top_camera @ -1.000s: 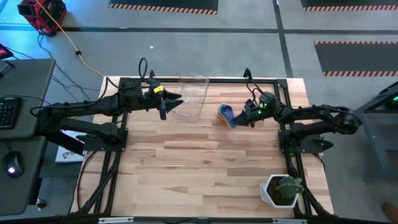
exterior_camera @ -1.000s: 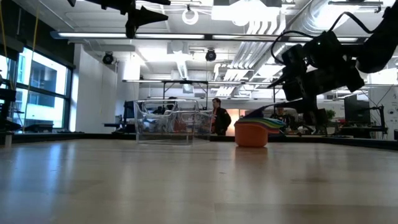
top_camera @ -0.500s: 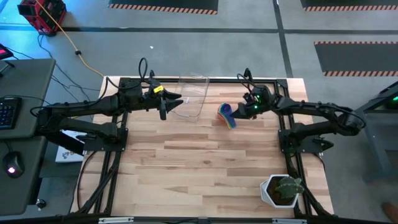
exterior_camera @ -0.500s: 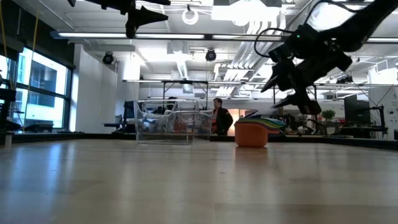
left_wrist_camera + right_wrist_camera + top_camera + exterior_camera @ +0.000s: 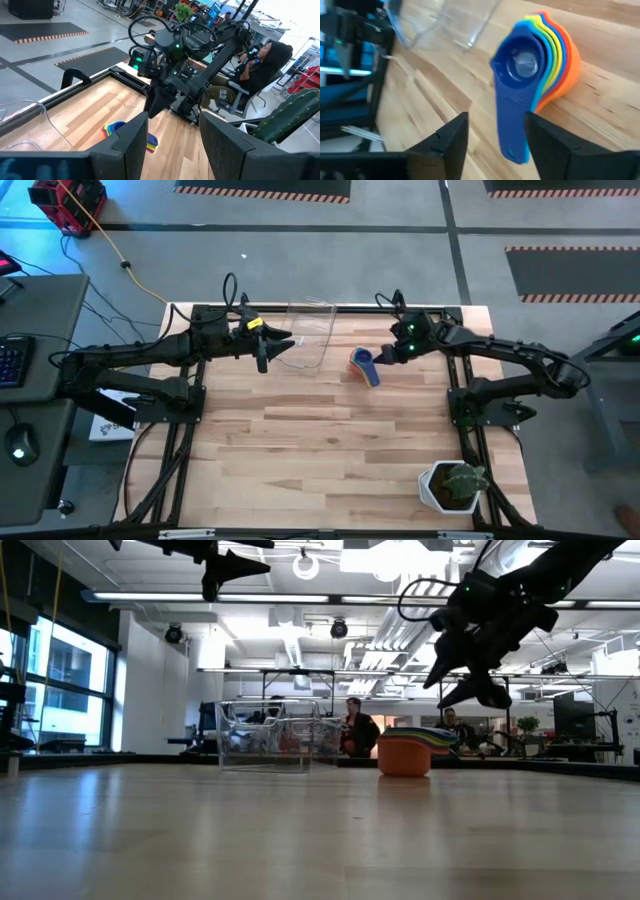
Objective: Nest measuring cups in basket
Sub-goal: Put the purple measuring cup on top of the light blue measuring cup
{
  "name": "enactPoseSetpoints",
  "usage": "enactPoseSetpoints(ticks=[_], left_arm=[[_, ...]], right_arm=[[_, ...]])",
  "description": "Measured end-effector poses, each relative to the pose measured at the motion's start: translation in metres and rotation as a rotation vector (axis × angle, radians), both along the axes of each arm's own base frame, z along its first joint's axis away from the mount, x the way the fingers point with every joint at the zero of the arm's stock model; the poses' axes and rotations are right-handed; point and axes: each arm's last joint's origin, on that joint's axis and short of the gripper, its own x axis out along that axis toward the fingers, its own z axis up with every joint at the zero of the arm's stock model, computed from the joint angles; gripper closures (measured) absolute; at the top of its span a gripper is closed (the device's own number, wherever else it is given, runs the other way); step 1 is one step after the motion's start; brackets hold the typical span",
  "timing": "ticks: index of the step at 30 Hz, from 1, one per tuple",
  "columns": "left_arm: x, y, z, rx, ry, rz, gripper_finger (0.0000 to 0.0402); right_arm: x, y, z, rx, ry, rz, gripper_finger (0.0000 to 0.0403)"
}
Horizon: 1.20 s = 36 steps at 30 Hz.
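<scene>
Cups nested on the table beside the basket, both my grippers empty and up in the air.

My left gripper (image 5: 266,350) hangs by the basket's (image 5: 313,330) left side, fingers (image 5: 226,137) parted with nothing between them. The basket is at the table's (image 5: 330,440) far edge, between my two arms. Just right of it, the measuring cups (image 5: 365,366) sit stacked one in another on the wood, outside the basket: blue on top, orange outermost, handles fanned together. My right gripper (image 5: 384,354) is above and slightly right of the stack, clear of it in the low view. Its fingers (image 5: 449,140) are spread and empty; the wrist view has the blue handle lying in the gap between them, farther off, untouched.
</scene>
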Motion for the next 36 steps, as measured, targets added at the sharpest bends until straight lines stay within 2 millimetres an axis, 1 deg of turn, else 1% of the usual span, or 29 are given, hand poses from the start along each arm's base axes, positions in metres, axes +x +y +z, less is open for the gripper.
enactPoseSetpoints(ticks=[6, 9, 10, 11, 14, 17, 20, 23, 29, 36], left_arm=[[0.0, 0.0, 0.0, 0.001, 0.0, 0.002, 0.0232], [0.0, 0.0, 0.0, 0.001, 0.0, 0.004, 0.0232], [0.0, 0.0, 0.0, 0.001, 0.0, 0.005, 0.0232], [0.0, 0.0, 0.0, 0.001, 0.0, 0.005, 0.0232], [0.0, 0.0, 0.0, 0.002, 0.0, 0.011, 0.0232], [0.0, 0.001, 0.0, 0.005, 0.001, 0.035, 0.0232], [0.0, 0.001, 0.0, 0.007, 0.001, 0.052, 0.0232], [0.001, 0.002, -0.001, 0.006, 0.005, 0.054, 0.0232], [0.011, 0.003, -0.011, -0.037, 0.045, 0.046, 0.0232], [0.022, 0.0, -0.022, -0.055, 0.092, -0.011, 0.0232]], right_arm=[[-0.001, 0.021, -0.006, -0.057, 0.034, 0.035, 0.0314], [-0.01, 0.031, -0.013, -0.092, 0.132, -0.049, 0.0371], [-0.014, 0.033, -0.017, -0.099, 0.16, -0.083, 0.0387], [-0.016, 0.034, -0.021, -0.093, 0.174, -0.115, 0.0394], [-0.02, 0.038, -0.034, -0.062, 0.192, -0.213, 0.0387], [-0.018, 0.042, -0.047, -0.03, 0.171, -0.269, 0.0399], [-0.009, 0.043, -0.048, -0.017, 0.097, -0.281, 0.0398], [-0.004, 0.046, -0.053, 0.001, 0.126, -0.27, 0.0402], [0.005, 0.051, -0.06, 0.032, 0.161, -0.24, 0.0402], [0.01, 0.057, -0.059, 0.067, 0.122, -0.226, 0.0403]])
